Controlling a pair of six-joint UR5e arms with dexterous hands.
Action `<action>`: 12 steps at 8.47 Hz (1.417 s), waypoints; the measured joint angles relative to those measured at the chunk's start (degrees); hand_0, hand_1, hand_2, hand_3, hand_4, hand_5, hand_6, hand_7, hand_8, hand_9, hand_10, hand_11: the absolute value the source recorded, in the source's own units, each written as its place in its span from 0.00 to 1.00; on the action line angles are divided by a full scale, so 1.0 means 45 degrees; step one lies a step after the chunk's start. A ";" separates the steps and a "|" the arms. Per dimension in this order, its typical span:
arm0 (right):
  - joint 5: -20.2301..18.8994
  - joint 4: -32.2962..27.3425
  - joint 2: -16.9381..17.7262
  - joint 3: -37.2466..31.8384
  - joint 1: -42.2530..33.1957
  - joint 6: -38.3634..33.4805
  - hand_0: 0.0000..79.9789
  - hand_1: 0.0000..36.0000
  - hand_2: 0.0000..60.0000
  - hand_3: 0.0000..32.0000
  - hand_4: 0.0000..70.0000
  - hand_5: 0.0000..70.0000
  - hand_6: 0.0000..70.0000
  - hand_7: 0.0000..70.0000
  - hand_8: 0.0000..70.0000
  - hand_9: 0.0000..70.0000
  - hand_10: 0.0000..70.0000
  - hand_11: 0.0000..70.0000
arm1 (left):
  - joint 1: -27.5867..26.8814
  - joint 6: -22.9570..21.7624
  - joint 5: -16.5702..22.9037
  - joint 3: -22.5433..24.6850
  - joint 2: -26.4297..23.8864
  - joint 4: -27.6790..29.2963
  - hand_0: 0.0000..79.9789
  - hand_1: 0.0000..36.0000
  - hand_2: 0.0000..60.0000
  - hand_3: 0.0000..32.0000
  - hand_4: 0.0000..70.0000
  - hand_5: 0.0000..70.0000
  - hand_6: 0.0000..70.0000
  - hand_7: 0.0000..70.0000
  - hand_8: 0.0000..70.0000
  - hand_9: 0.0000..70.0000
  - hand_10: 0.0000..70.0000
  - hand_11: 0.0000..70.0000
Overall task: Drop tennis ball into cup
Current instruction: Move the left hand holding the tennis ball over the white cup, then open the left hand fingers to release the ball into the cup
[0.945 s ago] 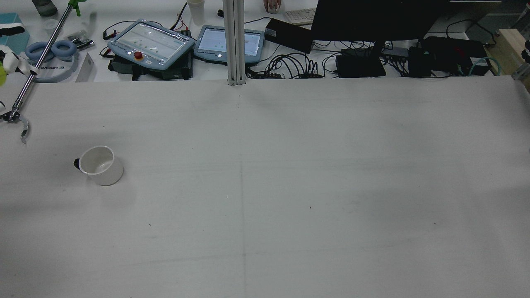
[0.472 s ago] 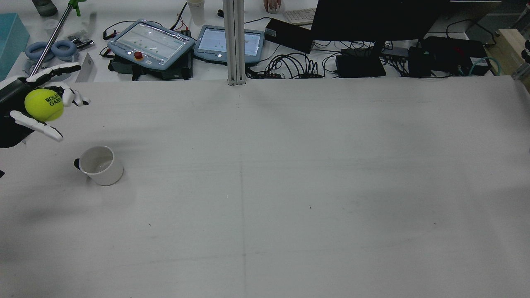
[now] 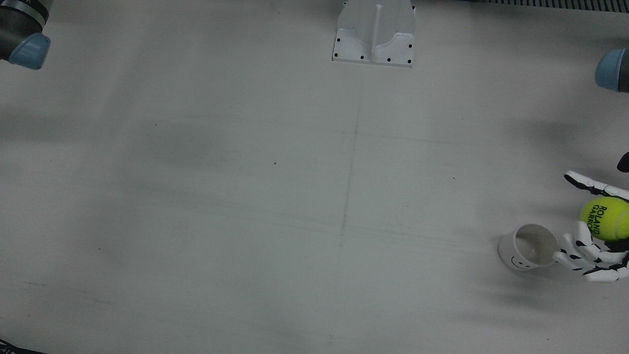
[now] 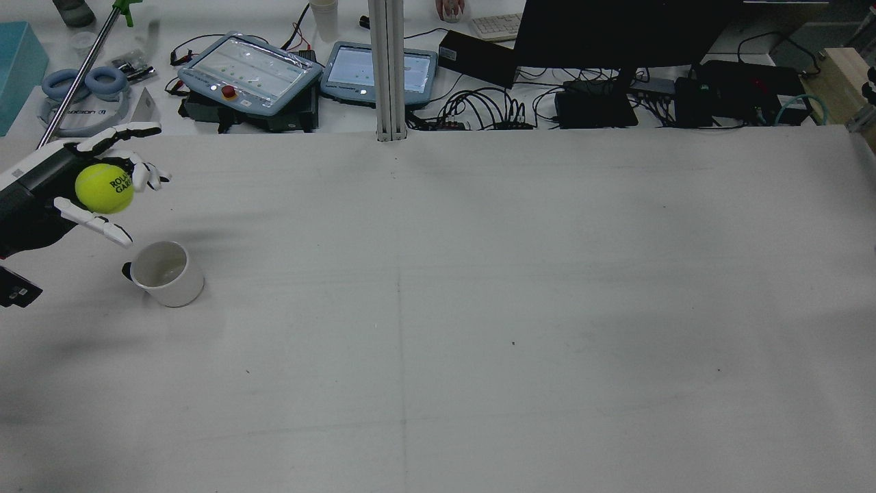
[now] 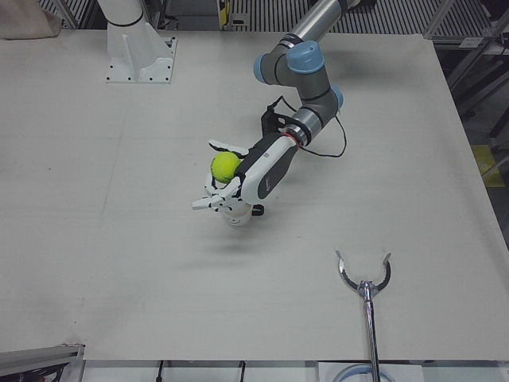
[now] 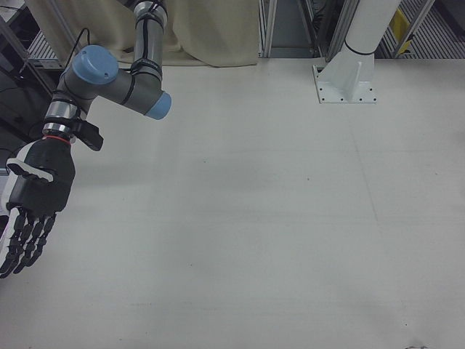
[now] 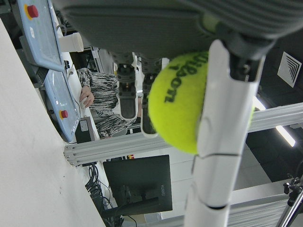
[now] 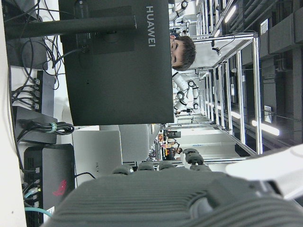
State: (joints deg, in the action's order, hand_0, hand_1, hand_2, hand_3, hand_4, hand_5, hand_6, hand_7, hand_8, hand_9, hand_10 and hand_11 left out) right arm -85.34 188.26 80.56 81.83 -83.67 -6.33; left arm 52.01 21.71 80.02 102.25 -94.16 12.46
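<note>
My left hand (image 4: pixel 48 188) is shut on a yellow-green tennis ball (image 4: pixel 105 187) and holds it above the table, just to the left of and beyond a white cup (image 4: pixel 166 274) in the rear view. The cup stands upright and looks empty. In the front view the ball (image 3: pixel 604 219) is right of the cup (image 3: pixel 528 247), with the hand's fingers (image 3: pixel 587 255) beside the rim. The left-front view shows the hand (image 5: pixel 258 171) and ball (image 5: pixel 226 166) above the partly hidden cup (image 5: pixel 238 216). My right hand (image 6: pixel 33 193) hangs open and empty at the table's side.
A long grabber tool (image 5: pixel 366 298) lies on the table near the left arm's side. The camera post's base (image 3: pixel 374 32) stands at the table's middle edge. Teach pendants (image 4: pixel 250 72), cables and a monitor (image 4: pixel 616 34) sit beyond the far edge.
My left hand with the ball has come in from the rear view's left edge and moved right and down toward the cup. The cup has not moved.
</note>
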 measured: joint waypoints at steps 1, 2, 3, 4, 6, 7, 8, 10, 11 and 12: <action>0.0000 0.0000 0.0001 0.0000 0.0000 0.0000 0.00 0.00 0.00 0.00 0.00 0.00 0.00 0.00 0.00 0.00 0.00 0.00 | -0.0010 0.0334 -0.0005 -0.0453 -0.0144 0.0484 0.97 0.78 0.03 0.00 0.16 0.25 0.72 0.73 0.39 0.50 0.14 0.25; 0.0000 0.0000 -0.0002 0.0000 0.0000 0.0001 0.00 0.00 0.00 0.00 0.00 0.00 0.00 0.00 0.00 0.00 0.00 0.00 | -0.0012 0.0489 -0.0007 -0.1058 -0.0384 0.0911 0.97 0.77 0.04 0.00 0.16 0.26 0.78 0.73 0.40 0.50 0.14 0.25; 0.0000 0.0000 -0.0001 0.0000 0.0000 0.0000 0.00 0.00 0.00 0.00 0.00 0.00 0.00 0.00 0.00 0.00 0.00 0.00 | -0.0015 0.0572 -0.0008 -0.1563 -0.0610 0.1167 0.97 0.78 0.03 0.00 0.16 0.25 0.72 0.74 0.38 0.50 0.14 0.25; 0.0000 0.0000 -0.0002 0.0000 0.0000 0.0000 0.00 0.00 0.00 0.00 0.00 0.00 0.00 0.00 0.00 0.00 0.00 0.00 | -0.0015 0.0640 -0.0009 -0.1895 -0.0762 0.1290 0.98 0.79 0.02 0.00 0.15 0.24 0.66 0.75 0.37 0.51 0.15 0.26; 0.0000 -0.0005 -0.0008 0.0000 0.0000 0.0000 0.00 0.00 0.00 0.00 0.00 0.00 0.00 0.00 0.00 0.00 0.00 0.00 | -0.0036 0.0908 -0.0004 -0.2221 -0.0865 0.1455 0.98 0.79 0.01 0.00 0.15 0.24 0.63 0.76 0.37 0.51 0.15 0.25; 0.0000 -0.0007 -0.0005 0.0000 0.0000 0.0006 0.00 0.00 0.00 0.00 0.00 0.00 0.00 0.00 0.00 0.00 0.00 0.00 | -0.0145 0.1009 -0.0003 -0.2329 -0.0864 0.1574 0.97 0.79 0.02 0.00 0.15 0.24 0.63 0.76 0.37 0.51 0.15 0.26; 0.0000 -0.0010 -0.0001 0.0000 0.0000 0.0007 0.00 0.00 0.00 0.00 0.00 0.00 0.00 0.00 0.00 0.00 0.00 0.00 | -0.0406 0.1073 -0.0006 -0.2430 -0.0860 0.1654 0.97 0.77 0.03 0.00 0.15 0.27 0.79 0.74 0.40 0.51 0.15 0.26; 0.0000 -0.0005 -0.0003 0.0000 0.0000 0.0002 0.00 0.00 0.00 0.00 0.00 0.00 0.00 0.00 0.00 0.00 0.00 0.00 | -0.0904 0.1238 -0.0022 -0.2606 -0.0882 0.1757 0.98 0.78 0.02 0.00 0.16 0.25 0.70 0.75 0.38 0.51 0.15 0.26; 0.0000 -0.0002 -0.0002 0.0000 0.0000 0.0001 0.00 0.00 0.00 0.00 0.00 0.00 0.00 0.00 0.00 0.00 0.00 0.00 | -0.1004 0.1340 -0.0026 -0.2648 -0.0897 0.1789 0.98 0.77 0.05 0.00 0.17 0.28 0.87 0.71 0.41 0.49 0.14 0.25; 0.0000 -0.0001 -0.0003 0.0000 0.0000 0.0000 0.00 0.00 0.00 0.00 0.00 0.00 0.00 0.00 0.00 0.00 0.00 0.00 | -0.1037 0.1372 -0.0022 -0.2674 -0.0897 0.1825 0.97 0.78 0.02 0.00 0.16 0.24 0.65 0.58 0.31 0.39 0.12 0.22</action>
State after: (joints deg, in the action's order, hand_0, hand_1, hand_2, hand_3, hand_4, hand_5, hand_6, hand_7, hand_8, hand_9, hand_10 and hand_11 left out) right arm -85.34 188.26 80.54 81.83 -83.67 -6.33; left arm 47.34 27.88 79.92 90.22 -98.20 20.68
